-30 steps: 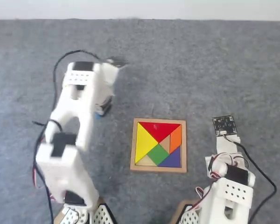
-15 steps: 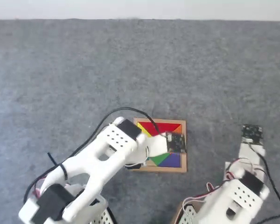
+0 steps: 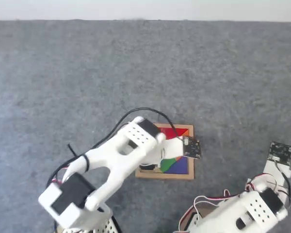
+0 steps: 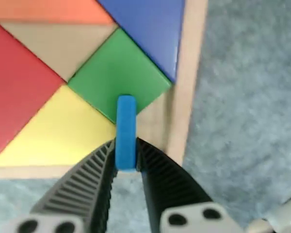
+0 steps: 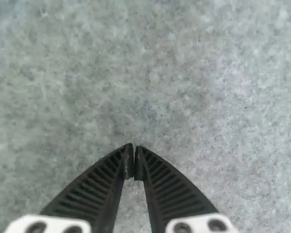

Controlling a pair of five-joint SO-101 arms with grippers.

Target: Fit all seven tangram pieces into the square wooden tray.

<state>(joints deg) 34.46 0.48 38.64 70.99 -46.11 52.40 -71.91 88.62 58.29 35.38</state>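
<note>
My left gripper [image 4: 126, 148] is shut on a light blue tangram piece [image 4: 126, 124], held on edge just above the square wooden tray [image 4: 186, 87]. The piece hangs over a bare wooden triangular gap [image 4: 157, 119] beside the green square [image 4: 119, 73]. Red [image 4: 14, 82], yellow [image 4: 63, 131], tan [image 4: 58, 43], orange [image 4: 43, 9] and dark blue [image 4: 150, 24] pieces lie flat in the tray. From above, the left arm [image 3: 131, 150] covers most of the tray [image 3: 189, 175]. My right gripper [image 5: 134, 158] is shut and empty over bare carpet.
Grey carpet [image 3: 208, 73] covers the whole table around the tray. The right arm [image 3: 262, 208] sits folded back at the near right corner, well apart from the tray. Both arm bases stand at the near edge.
The left arm swung in from the far left to over the tray, carrying the light blue piece. The right arm drew back toward the right.
</note>
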